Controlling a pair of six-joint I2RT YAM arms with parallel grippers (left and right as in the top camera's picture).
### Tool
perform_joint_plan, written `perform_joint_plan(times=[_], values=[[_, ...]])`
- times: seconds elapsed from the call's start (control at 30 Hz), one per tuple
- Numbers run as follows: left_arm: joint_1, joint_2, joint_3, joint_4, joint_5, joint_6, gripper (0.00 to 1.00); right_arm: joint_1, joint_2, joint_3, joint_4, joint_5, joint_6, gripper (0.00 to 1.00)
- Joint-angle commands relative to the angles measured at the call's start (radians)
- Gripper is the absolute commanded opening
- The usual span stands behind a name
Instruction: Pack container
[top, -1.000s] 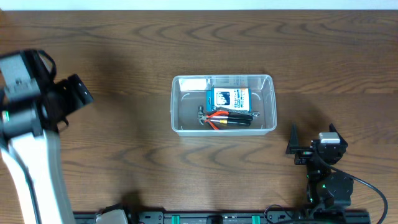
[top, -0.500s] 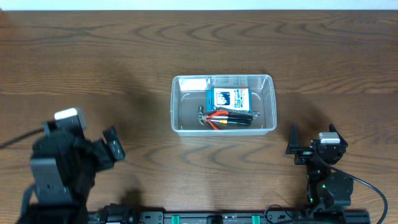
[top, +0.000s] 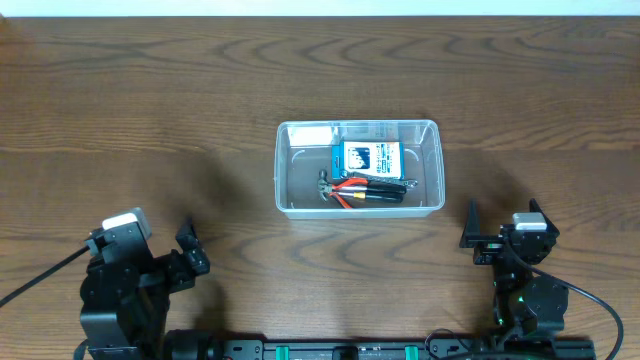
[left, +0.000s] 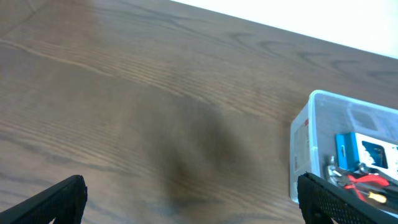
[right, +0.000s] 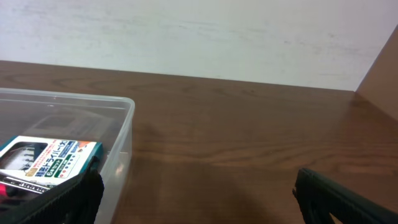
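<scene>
- wooden table (top: 150, 90) — dark brown, wavy grain, fills my overhead view
- blue-and-white box (top: 365, 158) — lies flat, printed face up, around mid-table
- hand tools (top: 365, 190) — red, orange and black handles, bunched right against the box's near edge, metal heads toward my left
- white wall (right: 186, 37) — behind the table's far edge, from my right wrist

Table (top: 150, 90) was dark wood grain, smooth, low sheen. Container (top: 284, 172) was clear plastic, glossy. Box (top: 366, 157) looked printed, slightly shiny. Hand tools (top: 372, 190) showed grey metal heads.
</scene>
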Motion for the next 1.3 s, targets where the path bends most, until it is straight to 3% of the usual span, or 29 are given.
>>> perform_joint_plan(times=[0.0, 0.23, 0.47, 0.67, 1.0, 1.27], values=[[-0.005, -0.027, -0.030, 0.005, -0.029, 0.000, 0.98, -0.009, -0.007, -0.006, 0.003, -0.007, -0.013, 0.99], [-0.005, -0.131, -0.129, 0.244, -0.001, 0.003, 0.98, -0.009, -0.007, -0.006, 0.003, -0.007, -0.013, 0.99], [-0.005, -0.261, -0.342, 0.603, 0.140, 0.131, 0.98, -0.009, -0.007, -0.006, 0.003, -0.007, -0.013, 0.99], [-0.005, -0.341, -0.474, 0.709, 0.149, 0.134, 0.98, -0.009, -0.007, -0.006, 0.003, -0.007, -0.013, 0.99], [-0.005, -0.370, -0.680, 1.048, 0.148, 0.141, 0.98, -0.009, -0.007, -0.006, 0.003, -0.007, -0.013, 0.99], [-0.005, -0.370, -0.750, 1.073, 0.138, 0.141, 0.98, -0.009, -0.007, -0.006, 0.003, -0.007, -0.013, 0.99]])
